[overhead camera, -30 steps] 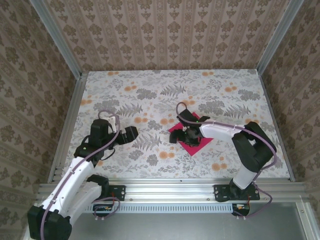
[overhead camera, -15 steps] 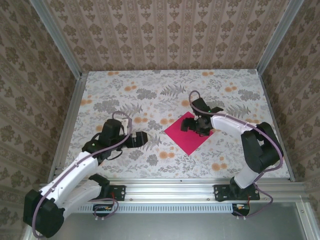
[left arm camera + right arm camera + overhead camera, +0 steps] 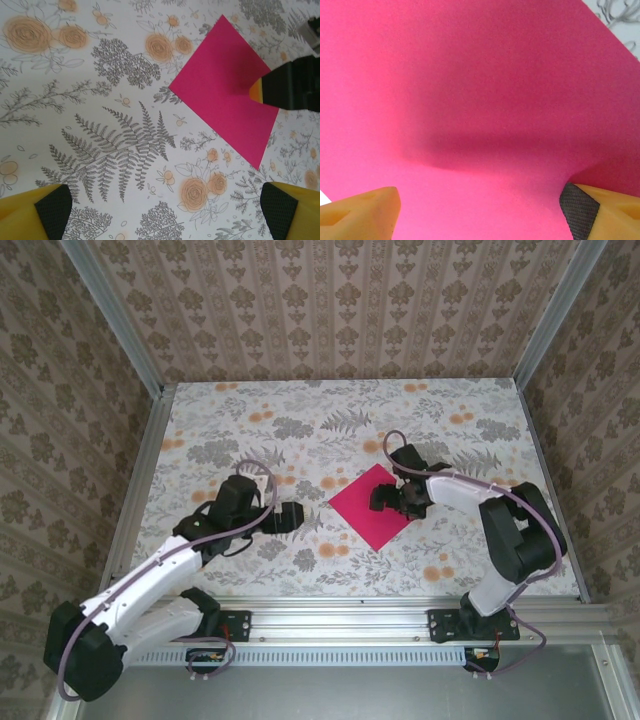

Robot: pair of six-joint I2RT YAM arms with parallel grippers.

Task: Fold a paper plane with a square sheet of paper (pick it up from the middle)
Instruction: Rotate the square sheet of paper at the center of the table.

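The square sheet of paper (image 3: 368,508) is magenta-pink and lies flat on the flowered tablecloth, turned like a diamond, with no crease showing. My right gripper (image 3: 397,500) hangs low over its right part, open. In the right wrist view the yellow fingertips (image 3: 366,210) straddle the paper (image 3: 480,90), which has the gripper's shadow on it. My left gripper (image 3: 296,516) is open to the left of the sheet, apart from it. In the left wrist view the sheet (image 3: 225,95) lies ahead, with the right gripper's finger (image 3: 287,90) on its right corner. There is no paper plane yet.
A metal frame rail (image 3: 330,608) runs along the near edge of the table, and patterned walls (image 3: 330,310) close in the back and sides. The tablecloth (image 3: 300,430) is printed with orange flowers and grey ferns.
My left arm has reached right, closer to the sheet. My right gripper has moved from over the sheet's middle toward its right corner, uncovering most of the paper.
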